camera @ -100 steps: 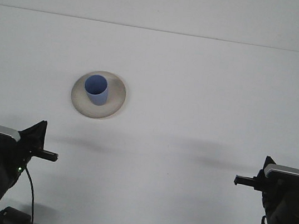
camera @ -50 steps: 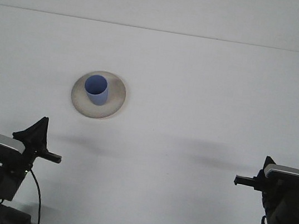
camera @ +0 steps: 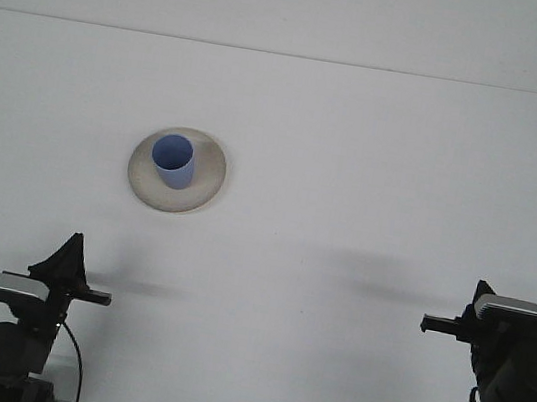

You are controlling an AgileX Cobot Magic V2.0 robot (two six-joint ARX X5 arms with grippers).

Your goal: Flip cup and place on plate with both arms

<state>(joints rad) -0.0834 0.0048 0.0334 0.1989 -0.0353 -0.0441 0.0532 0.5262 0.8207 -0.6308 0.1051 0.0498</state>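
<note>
Cup (camera: pixel 172 161) upright on plate (camera: pixel 206 184), at your 11 o'clock. Left gripper (camera: pixel 71 271) low at 7, right gripper (camera: pixel 444 326) at 5; you cannot tell their openings.

1. The cup (camera: pixel 172 161) is blue and has no handle. It stands upright with its open mouth up.
2. The plate (camera: pixel 206 180) is round and cream-white. It lies flat on the white desk (camera: pixel 373 176), toward ten o'clock from the middle.
3. The cup sits on the plate, near its middle.
</note>
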